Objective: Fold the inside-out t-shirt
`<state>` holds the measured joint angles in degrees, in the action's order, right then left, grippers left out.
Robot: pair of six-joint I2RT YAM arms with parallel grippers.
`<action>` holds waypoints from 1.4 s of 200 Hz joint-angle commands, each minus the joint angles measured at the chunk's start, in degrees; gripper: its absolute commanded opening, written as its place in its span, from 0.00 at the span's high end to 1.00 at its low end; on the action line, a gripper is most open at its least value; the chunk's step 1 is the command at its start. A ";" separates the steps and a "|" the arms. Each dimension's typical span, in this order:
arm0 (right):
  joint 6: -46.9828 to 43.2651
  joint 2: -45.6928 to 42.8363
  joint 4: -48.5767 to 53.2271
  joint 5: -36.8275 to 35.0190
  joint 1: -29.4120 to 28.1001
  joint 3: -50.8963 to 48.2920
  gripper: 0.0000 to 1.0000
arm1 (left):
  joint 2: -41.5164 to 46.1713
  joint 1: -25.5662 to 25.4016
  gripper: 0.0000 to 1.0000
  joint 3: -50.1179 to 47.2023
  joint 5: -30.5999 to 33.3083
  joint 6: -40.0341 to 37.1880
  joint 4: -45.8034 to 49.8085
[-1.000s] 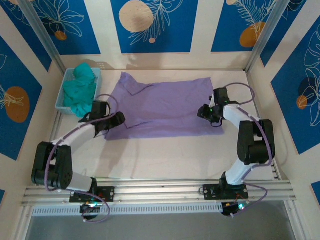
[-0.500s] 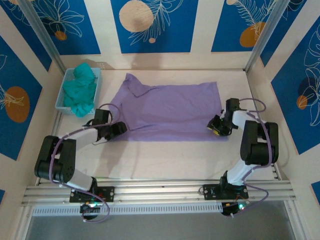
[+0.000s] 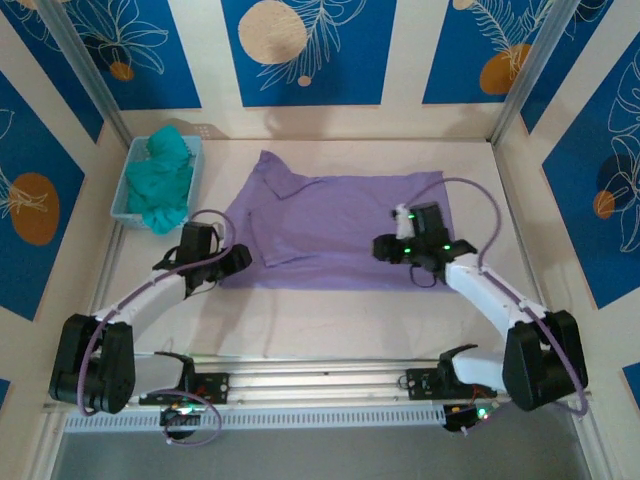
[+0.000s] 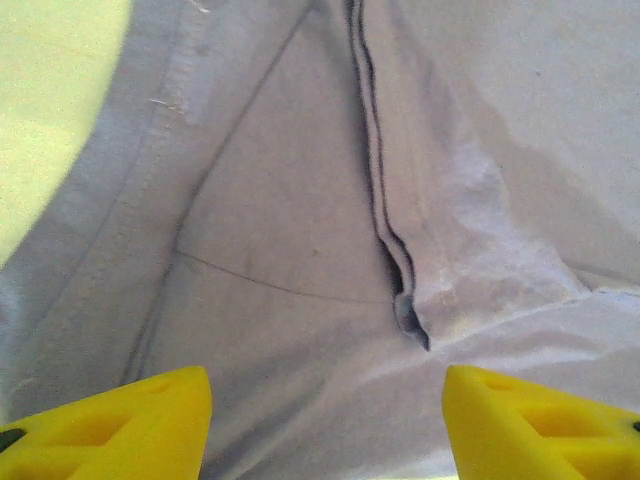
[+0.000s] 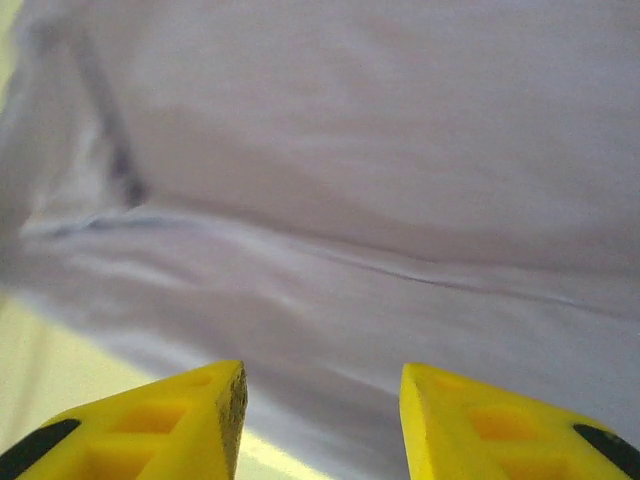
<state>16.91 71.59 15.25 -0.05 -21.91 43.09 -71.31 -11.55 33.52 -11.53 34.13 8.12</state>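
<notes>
- The inside-out t-shirt (image 3: 340,225) lies spread flat across the middle-back of the table (image 3: 330,325), with its near hem straight.
- The left gripper (image 3: 236,262) is at the shirt's near-left corner, fingers spread wide over a seam and gripping nothing.
- The right gripper (image 3: 384,247) is over the near hem, right of centre, jaws parted and empty.
- Bare tabletop runs between the hem and the arm bases.
- A bin (image 3: 122,200) of teal cloth (image 3: 160,180) stands back left, apart from the shirt.

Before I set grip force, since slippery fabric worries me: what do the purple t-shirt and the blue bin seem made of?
The t-shirt looks like soft matte cloth, perhaps cotton: it creases and shows stitched seams. The bin looks like rigid smooth plastic, going by its thin straight rim, though it is small here.
</notes>
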 commanded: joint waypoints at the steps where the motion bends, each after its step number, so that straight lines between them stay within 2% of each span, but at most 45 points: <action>1: -8.29 5.72 -7.91 -3.45 -9.73 3.28 0.54 | -0.64 1.66 0.39 -1.42 -1.07 0.58 0.58; 22: -11.35 14.45 -13.36 -3.11 -16.65 8.03 0.51 | -3.17 2.57 0.41 -1.81 -3.51 0.93 -0.36; 48: -15.34 25.95 -15.12 -3.33 -22.85 16.11 0.50 | -4.51 4.29 0.45 -3.60 -4.04 0.98 -2.79; 84: -20.93 38.90 -12.63 -3.29 -27.79 27.41 0.50 | -7.22 5.56 0.47 -5.25 -5.47 0.81 -4.31; 117: -23.56 47.60 -8.66 -6.30 -29.76 35.97 0.50 | -6.93 5.75 0.47 -6.12 -5.92 0.81 -4.50; 142: -23.67 51.20 -6.64 -9.87 -29.56 39.99 0.53 | -5.61 5.93 0.47 -6.40 -5.18 0.26 -3.51; 174: -22.92 51.61 -6.52 -11.90 -28.55 40.87 0.72 | -4.47 6.28 0.47 -6.85 -4.72 0.10 -2.82; 206: -21.23 50.19 -7.88 -12.09 -27.13 39.88 0.86 | -4.69 6.48 0.47 -7.40 -4.55 0.09 -3.19; 240: -10.54 48.50 -6.11 -12.27 -22.53 41.64 0.98 | -5.60 6.54 0.47 -7.75 -3.94 -0.17 -3.54; 259: -1.35 49.08 -2.04 -12.29 -17.98 44.29 0.99 | -5.92 6.63 0.47 -7.92 -3.77 -0.09 -3.56; 280: 6.40 51.80 4.74 -11.35 -12.65 48.88 0.89 | -5.82 6.69 0.47 -7.95 -3.23 -0.25 -3.21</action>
<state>10.70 122.54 12.21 -11.03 -40.45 86.63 -75.96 -5.78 27.33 -16.29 34.54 2.13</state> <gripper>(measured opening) 0.066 0.532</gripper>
